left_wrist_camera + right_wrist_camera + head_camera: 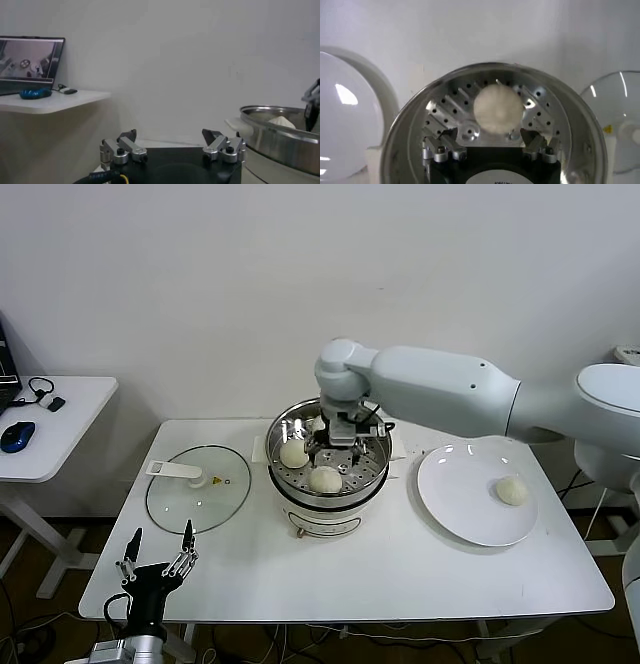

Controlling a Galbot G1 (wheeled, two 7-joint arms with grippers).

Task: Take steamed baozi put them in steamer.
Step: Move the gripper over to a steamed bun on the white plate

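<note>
Right gripper (pixel 338 446): reached over the steamer (pixel 372 476), held low above the tray; fingers (pixel 538 143) seen spread apart in the right wrist view, nothing between them.
Left gripper (pixel 158 556): parked raised off the table's (pixel 400 574) front-left corner, fingers spread, nothing held; same wide stance seen in the left wrist view (pixel 172 147).
Steamer: centre of table, on a white base; perforated tray (pixel 445 107) visible inside.
Baozi in steamer: 2 clearly seen in the head view — 1 at the left of the tray (pixel 293 454), 1 at the front (pixel 325 479); a possible 3rd at the back, mostly hidden by the gripper, cannot be confirmed.
Right wrist view: 1 baozi (pixel 497 108) lying on the tray just beyond the open fingertips, not touched.
Left wrist view: 1 baozi top (pixel 281 121) showing above the steamer rim (pixel 280 131).
Baozi on plate: 1 (pixel 512 490) left on the white plate (pixel 455 494), toward its right side; plate sits to the right of the steamer.
Lid (pixel 195 489): glass, white handle, laid flat on the table left of the steamer — apart from it.
Side desk (pixel 60 424): at far left, mouse (pixel 17 436) on it.
</note>
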